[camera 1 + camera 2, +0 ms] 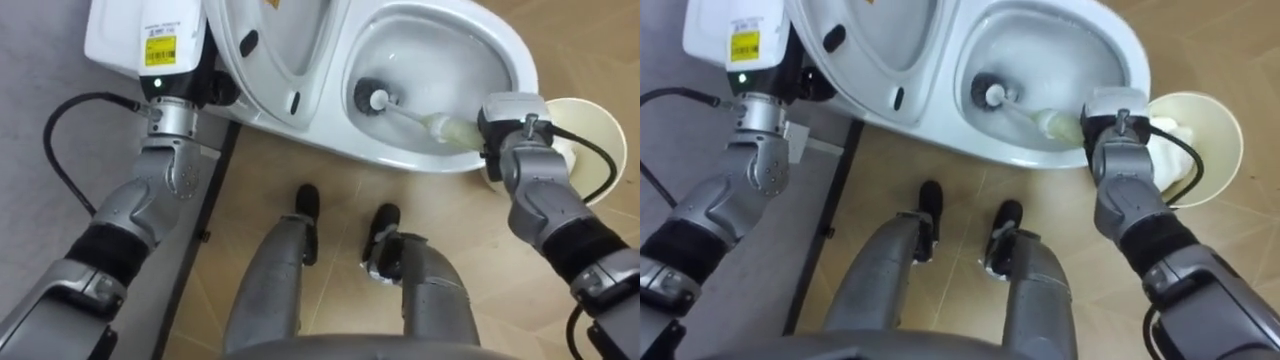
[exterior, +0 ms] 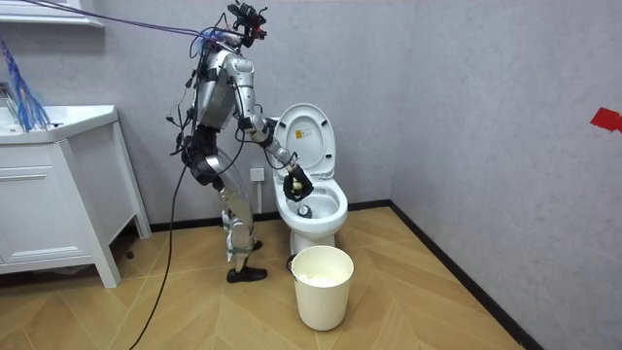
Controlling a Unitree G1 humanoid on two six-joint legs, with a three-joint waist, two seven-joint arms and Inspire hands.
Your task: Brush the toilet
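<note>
The white toilet [image 1: 520,60] stands in front of me with its lid [image 1: 270,40] raised. A toilet brush [image 1: 425,122] with a pale handle reaches into the bowl. Its black head [image 1: 378,99] sits at the dark drain. My right hand [image 1: 512,118] is at the bowl's near right rim, shut on the brush handle. In the room view that hand [image 2: 295,182] hangs over the bowl [image 2: 313,206]. My left hand [image 1: 190,85] lies left of the lid, its fingers hidden under the white tag.
A cream bin [image 1: 600,115] with white paper in it stands right of the toilet, close behind my right hand. A grey wall and dark skirting [image 1: 200,240] run along my left. A white cabinet [image 2: 58,194] stands at the room view's left.
</note>
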